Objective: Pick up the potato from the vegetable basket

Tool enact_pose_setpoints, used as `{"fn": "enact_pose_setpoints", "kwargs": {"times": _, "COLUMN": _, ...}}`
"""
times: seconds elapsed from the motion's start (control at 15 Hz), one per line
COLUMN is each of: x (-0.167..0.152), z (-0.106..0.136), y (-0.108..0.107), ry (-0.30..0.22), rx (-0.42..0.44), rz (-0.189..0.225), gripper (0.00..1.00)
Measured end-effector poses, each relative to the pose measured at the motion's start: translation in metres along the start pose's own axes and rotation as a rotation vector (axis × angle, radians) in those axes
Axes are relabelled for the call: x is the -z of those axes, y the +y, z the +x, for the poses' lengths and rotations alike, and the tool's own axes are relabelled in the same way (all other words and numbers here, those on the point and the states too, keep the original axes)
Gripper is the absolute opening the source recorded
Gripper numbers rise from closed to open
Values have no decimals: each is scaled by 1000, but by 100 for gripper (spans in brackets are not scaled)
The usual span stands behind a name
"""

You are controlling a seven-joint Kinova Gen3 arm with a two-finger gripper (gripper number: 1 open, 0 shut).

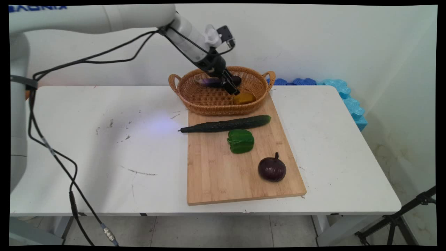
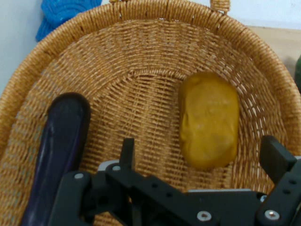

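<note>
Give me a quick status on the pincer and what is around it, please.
Pincer open, empty, inside wicker basket. Yellow potato just ahead between the fingers, untouched. Long purple eggplant beside it; cucumber, green pepper, round eggplant on cutting board.

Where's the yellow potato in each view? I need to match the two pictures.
Main view: the potato lies in the basket's right end, just right of the gripper.
Hand view: the potato is right of centre, between the open fingers.
Shared landmark: the eggplant in the basket.
</note>
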Motion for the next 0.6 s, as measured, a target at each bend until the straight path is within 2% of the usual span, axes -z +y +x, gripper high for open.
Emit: {"fn": "enact_pose_setpoints", "kwargs": {"times": 0.6, "x": -50, "z": 12, "y": -3, "ry": -28, "rx": 63, "rz": -48, "gripper": 100}}
